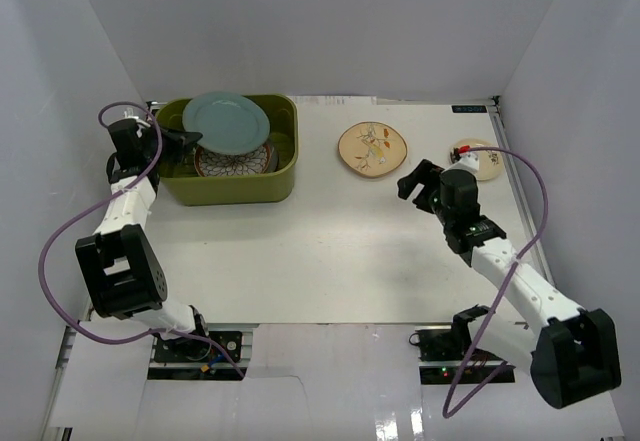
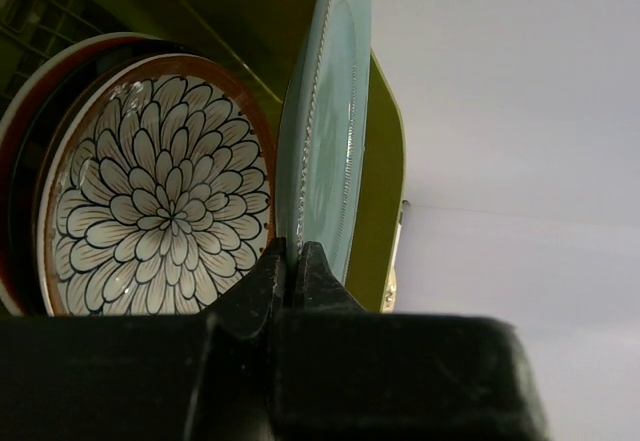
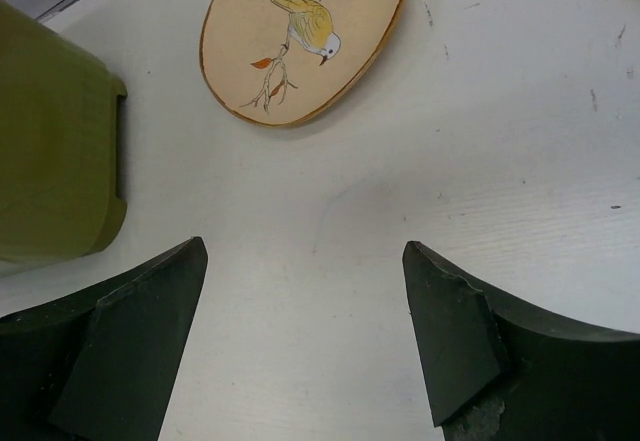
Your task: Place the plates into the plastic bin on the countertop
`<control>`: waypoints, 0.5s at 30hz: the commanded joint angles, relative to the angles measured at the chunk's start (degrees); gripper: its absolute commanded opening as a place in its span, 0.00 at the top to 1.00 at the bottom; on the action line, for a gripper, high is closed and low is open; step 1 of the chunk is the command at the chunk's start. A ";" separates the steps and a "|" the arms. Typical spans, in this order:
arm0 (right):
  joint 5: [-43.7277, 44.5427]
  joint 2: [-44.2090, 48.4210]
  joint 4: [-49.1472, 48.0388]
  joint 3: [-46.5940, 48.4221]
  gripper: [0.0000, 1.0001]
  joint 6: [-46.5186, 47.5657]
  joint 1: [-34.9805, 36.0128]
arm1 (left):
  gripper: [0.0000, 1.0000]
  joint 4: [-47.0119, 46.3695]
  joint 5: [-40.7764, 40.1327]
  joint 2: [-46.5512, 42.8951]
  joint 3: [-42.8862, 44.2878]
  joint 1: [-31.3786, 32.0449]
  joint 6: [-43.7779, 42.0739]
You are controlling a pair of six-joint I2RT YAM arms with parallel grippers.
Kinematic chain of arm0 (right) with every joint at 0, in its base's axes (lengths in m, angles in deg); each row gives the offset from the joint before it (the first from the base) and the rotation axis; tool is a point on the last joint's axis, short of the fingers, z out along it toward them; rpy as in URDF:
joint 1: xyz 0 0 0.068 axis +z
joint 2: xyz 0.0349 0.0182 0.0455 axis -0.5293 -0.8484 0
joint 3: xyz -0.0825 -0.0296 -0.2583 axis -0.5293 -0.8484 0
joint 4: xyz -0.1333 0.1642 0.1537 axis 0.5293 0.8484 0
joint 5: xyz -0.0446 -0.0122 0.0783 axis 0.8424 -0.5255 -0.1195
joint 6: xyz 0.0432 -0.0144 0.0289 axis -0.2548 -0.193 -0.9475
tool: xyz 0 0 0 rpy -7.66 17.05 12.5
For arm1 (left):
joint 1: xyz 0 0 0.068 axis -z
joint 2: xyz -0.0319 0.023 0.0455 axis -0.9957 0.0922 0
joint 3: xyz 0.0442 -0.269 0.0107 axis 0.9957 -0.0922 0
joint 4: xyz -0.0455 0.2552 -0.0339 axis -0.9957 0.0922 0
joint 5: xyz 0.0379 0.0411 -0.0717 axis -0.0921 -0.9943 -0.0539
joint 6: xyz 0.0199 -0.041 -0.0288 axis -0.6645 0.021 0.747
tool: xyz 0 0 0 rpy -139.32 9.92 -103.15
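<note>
My left gripper (image 1: 190,141) is shut on the rim of the pale blue plate (image 1: 225,123) and holds it tilted over the olive-green plastic bin (image 1: 230,193). In the left wrist view the gripper (image 2: 292,259) pinches the pale blue plate (image 2: 325,131) edge-on. The brown-white lattice plate (image 2: 165,201) lies below it in the bin (image 2: 385,191), on other plates. The tan floral plate (image 1: 372,148) lies on the countertop (image 1: 330,251). My right gripper (image 1: 412,183) is open and empty, just right of it, as the right wrist view shows (image 3: 305,261). A small cream plate (image 1: 478,158) lies at the far right.
White walls enclose the countertop on three sides. The bin's corner (image 3: 50,161) shows to the left of the right gripper, with the tan floral plate (image 3: 300,31) ahead of it. A purple cable (image 1: 530,201) loops beside the right arm.
</note>
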 commanded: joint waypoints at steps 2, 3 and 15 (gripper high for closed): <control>-3.04 -9.17 -13.18 -0.24 0.14 -7.96 -3.98 | 1.00 -0.92 -3.93 -1.28 0.94 -0.12 -3.00; -3.04 -10.86 -15.29 0.72 0.14 -8.86 -4.85 | 1.00 -0.22 -4.98 -1.28 0.67 -0.03 -3.87; -1.63 -36.62 -22.33 12.41 0.18 -17.12 -7.32 | 0.55 5.50 -9.56 -0.76 -0.47 0.58 -9.68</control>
